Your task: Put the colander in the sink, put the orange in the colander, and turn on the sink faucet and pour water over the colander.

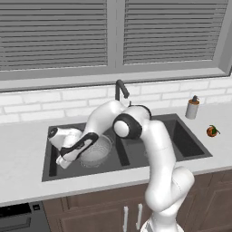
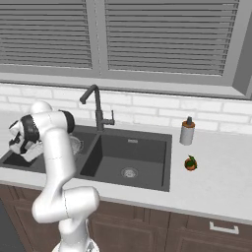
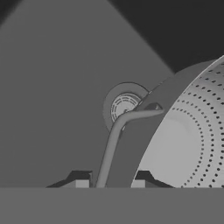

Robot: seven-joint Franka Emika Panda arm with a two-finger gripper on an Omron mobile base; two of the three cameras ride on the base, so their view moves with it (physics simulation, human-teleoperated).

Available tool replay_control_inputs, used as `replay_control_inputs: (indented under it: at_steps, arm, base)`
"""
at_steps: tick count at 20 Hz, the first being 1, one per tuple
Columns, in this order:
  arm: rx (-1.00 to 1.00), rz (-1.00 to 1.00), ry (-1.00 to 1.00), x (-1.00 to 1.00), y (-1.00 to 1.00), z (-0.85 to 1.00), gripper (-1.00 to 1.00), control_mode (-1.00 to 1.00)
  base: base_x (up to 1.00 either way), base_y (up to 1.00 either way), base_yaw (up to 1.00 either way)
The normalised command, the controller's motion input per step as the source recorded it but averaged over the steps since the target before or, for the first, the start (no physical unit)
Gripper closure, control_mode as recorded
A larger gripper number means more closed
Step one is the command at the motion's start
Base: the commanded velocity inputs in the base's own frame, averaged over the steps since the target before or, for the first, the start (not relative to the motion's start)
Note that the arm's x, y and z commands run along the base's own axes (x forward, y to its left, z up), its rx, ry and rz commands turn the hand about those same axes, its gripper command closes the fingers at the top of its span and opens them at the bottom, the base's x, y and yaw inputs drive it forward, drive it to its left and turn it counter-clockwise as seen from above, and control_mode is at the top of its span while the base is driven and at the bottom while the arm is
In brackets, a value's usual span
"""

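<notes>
Down in the left basin of the sink (image 1: 181, 118), the gripper (image 3: 110, 183) is open around a side handle of the colander (image 1: 96, 152), at the bowl's nine o'clock. A round drain (image 3: 124, 105) lies beneath, seemingly apart from the bowl, though the angle is poor. At the sink's three o'clock, on the counter (image 1: 22, 154), sits the orange (image 1: 211, 131); the sink faucet (image 1: 120, 89) stands at twelve o'clock.

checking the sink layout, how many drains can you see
2: one drain in the floor of the right basin, one drain in the left basin beside the colander. No others visible.
</notes>
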Motion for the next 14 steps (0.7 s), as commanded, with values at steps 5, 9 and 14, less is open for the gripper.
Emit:
replay_control_inputs:
  at_steps: [5, 9, 14]
  arm:
    - [0.06, 0.02, 0.01, 0.18, -0.11, -0.29, 1.0, -1.0]
    - [0.02, 0.02, 0.02, 0.27, -0.09, -0.21, 1.0, -1.0]
    - [0.02, 0.05, 0.02, 0.36, -0.01, -0.19, 1.0, -1.0]
  base:
    - [0.0, 0.0, 0.0]
    - [0.0, 0.0, 0.0]
    - [0.0, 0.0, 0.0]
